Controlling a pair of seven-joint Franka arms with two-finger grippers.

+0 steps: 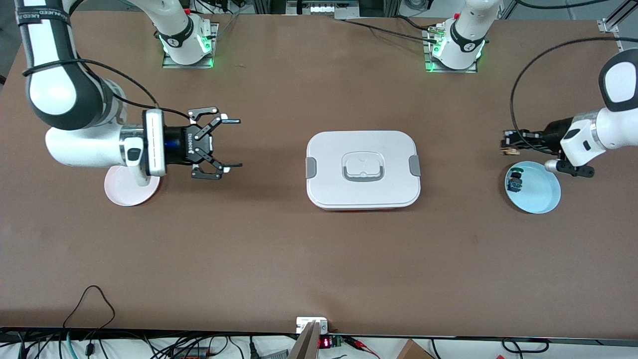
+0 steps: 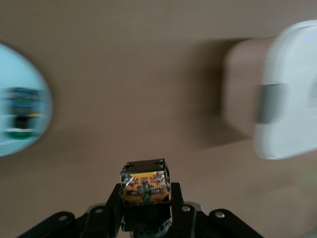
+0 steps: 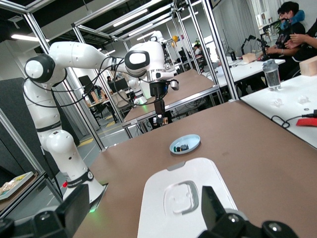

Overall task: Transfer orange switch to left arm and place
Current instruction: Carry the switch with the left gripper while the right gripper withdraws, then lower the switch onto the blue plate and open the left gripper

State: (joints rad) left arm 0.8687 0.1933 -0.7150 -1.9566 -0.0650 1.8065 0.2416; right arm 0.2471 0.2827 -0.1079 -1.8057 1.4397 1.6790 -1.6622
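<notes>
The box (image 1: 363, 169) sits mid-table between the spread right claw (image 1: 230, 142) and the left claw (image 1: 507, 144), pinching the orange switch (image 2: 144, 185).

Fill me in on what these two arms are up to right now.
The left gripper is shut on the orange switch and holds it in the air by the blue plate, where a green-capped switch lies. The right gripper draws back open above the table beside the pink plate, pointing toward the white box that sits in the middle of the table between the two arms. The handover has already happened.
</notes>
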